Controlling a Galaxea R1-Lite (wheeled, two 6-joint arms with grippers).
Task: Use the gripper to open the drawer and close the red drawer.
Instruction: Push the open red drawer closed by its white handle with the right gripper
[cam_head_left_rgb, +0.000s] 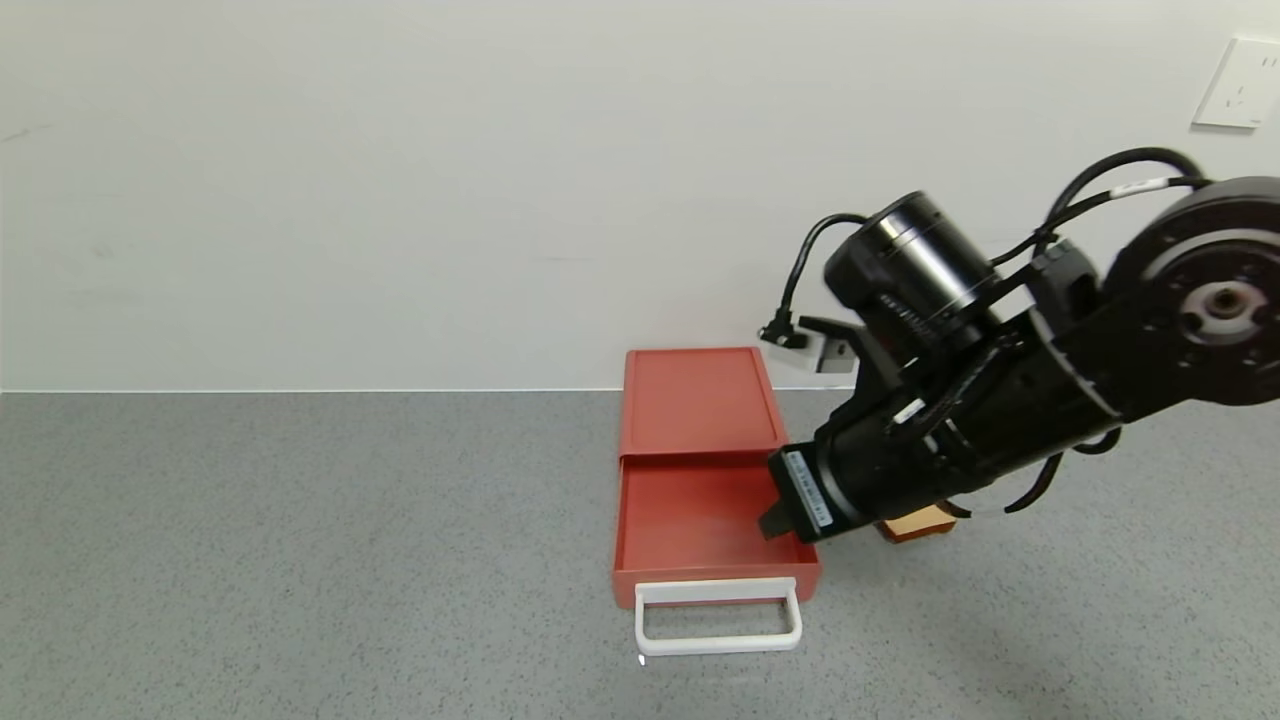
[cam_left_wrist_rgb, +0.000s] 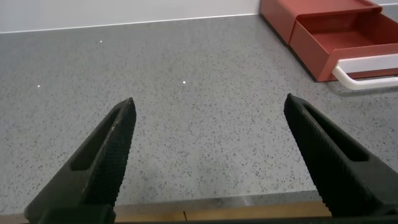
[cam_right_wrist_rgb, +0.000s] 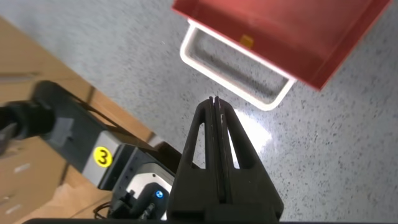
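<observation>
The terracotta-red drawer box (cam_head_left_rgb: 697, 400) lies on the grey table against the wall. Its tray (cam_head_left_rgb: 690, 515) is slid out toward me and looks empty, with the white loop handle (cam_head_left_rgb: 718, 620) at the front. My right gripper (cam_head_left_rgb: 775, 525) hovers over the tray's right edge; its fingers are shut and hold nothing. In the right wrist view the shut gripper (cam_right_wrist_rgb: 215, 99) points just past the handle (cam_right_wrist_rgb: 236, 74) and tray (cam_right_wrist_rgb: 280, 31). My left gripper (cam_left_wrist_rgb: 208, 109) is open and empty, high over the table's front edge, with the drawer (cam_left_wrist_rgb: 336, 31) far off.
A tan toast-shaped slice (cam_head_left_rgb: 915, 522) lies on the table right of the tray, mostly hidden under my right arm. A wall outlet (cam_head_left_rgb: 1240, 85) is at the upper right. The robot base (cam_right_wrist_rgb: 102, 157) shows below the table edge.
</observation>
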